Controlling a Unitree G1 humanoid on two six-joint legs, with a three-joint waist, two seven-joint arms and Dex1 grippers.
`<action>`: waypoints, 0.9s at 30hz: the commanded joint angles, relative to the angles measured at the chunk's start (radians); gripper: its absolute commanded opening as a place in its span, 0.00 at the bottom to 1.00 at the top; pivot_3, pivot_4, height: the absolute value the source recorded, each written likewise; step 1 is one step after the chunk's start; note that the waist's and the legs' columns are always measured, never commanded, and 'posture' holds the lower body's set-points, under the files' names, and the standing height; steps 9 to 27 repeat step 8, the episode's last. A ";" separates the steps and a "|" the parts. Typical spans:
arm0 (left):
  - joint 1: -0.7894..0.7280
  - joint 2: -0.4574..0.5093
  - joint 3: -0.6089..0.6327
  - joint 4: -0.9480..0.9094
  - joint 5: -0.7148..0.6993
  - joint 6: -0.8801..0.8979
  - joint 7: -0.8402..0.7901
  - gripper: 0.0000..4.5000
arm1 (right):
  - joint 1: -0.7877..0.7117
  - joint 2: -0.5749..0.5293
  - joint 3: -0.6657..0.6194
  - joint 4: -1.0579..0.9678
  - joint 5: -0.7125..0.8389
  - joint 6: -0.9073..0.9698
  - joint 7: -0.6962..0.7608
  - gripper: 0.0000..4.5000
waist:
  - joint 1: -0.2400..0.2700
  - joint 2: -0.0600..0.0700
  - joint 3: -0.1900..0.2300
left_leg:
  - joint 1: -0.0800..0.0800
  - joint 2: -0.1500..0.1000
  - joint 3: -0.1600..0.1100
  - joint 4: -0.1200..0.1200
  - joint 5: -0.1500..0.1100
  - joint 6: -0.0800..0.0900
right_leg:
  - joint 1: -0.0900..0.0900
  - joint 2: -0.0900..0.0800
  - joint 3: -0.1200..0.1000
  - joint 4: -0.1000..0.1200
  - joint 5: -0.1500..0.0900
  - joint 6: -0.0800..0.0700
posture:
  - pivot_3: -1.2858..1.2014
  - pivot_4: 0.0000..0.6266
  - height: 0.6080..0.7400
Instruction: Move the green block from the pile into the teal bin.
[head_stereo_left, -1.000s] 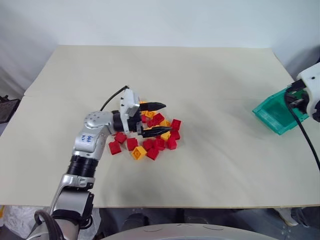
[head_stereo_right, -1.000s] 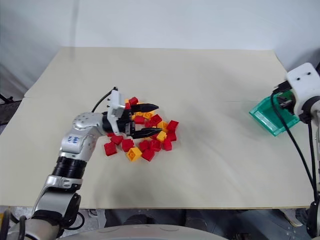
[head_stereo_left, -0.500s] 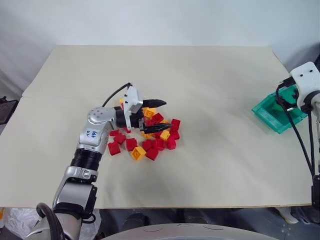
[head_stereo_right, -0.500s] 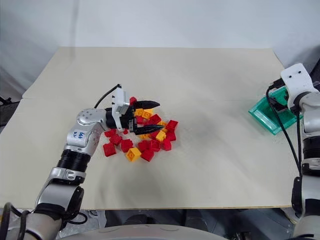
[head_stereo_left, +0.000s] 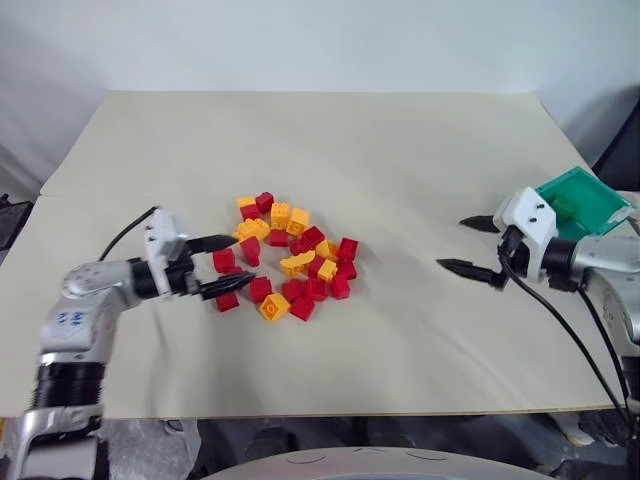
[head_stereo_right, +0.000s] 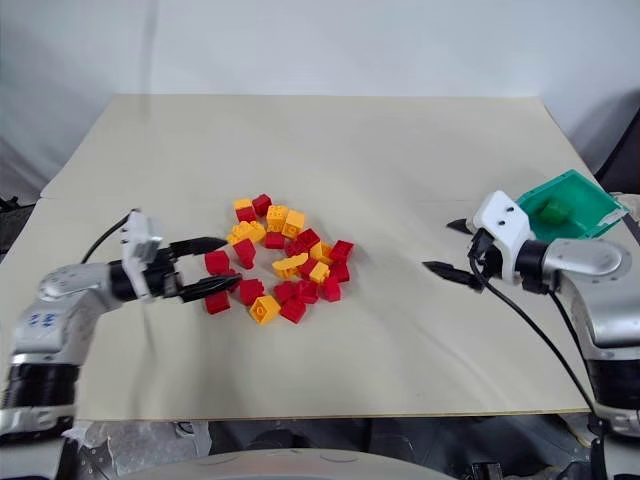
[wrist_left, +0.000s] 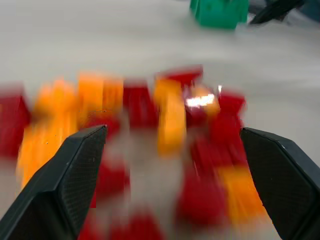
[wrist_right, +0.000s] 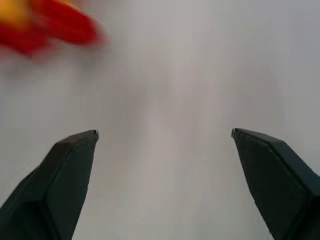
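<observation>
Left gripper (head_stereo_left: 218, 267) sits at the pile's (head_stereo_left: 290, 256) left edge, jaws spread wide, nothing in them. Pile is red and yellow-orange bricks mid-worktop (head_stereo_left: 400, 170). Right gripper (head_stereo_left: 478, 246) is beside the teal bin (head_stereo_left: 600, 200), jaws fully apart, empty. Green block (head_stereo_right: 553, 210) lies inside the bin, so task looks done. Block likely light, rigid, slick plastic; best pinched across two flat opposite sides.

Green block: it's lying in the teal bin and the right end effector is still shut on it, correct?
Partly. The green block does lie in the teal bin, but the right end effector is open and empty, apart from the bin, as the right eye view shows.
</observation>
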 joint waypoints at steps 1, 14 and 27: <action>0.068 0.066 0.074 -0.041 -0.034 0.007 -0.037 1.00 | 0.024 0.011 -0.049 0.018 0.013 -0.186 0.061 0.99 | 0.002 0.000 0.000 | 0.001 0.000 0.000 0.000 0.000 0.000 | 0.000 0.000 0.000 0.000 0.000 0.000 | 0.52 0.24 1.00; 0.150 0.080 0.161 -0.053 -0.012 -0.069 0.010 1.00 | 0.023 0.032 -0.001 0.113 0.007 -0.231 0.101 0.99 | -0.003 0.000 0.000 | 0.001 0.001 -0.001 0.000 -0.001 -0.001 | 0.000 -0.004 0.000 0.000 0.000 -0.001 | 0.52 0.24 1.00; 0.150 0.080 0.161 -0.053 -0.012 -0.069 0.010 1.00 | 0.023 0.032 -0.001 0.113 0.007 -0.231 0.101 0.99 | -0.003 0.000 0.000 | 0.001 0.001 -0.001 0.000 -0.001 -0.001 | 0.000 -0.004 0.000 0.000 0.000 -0.001 | 0.52 0.24 1.00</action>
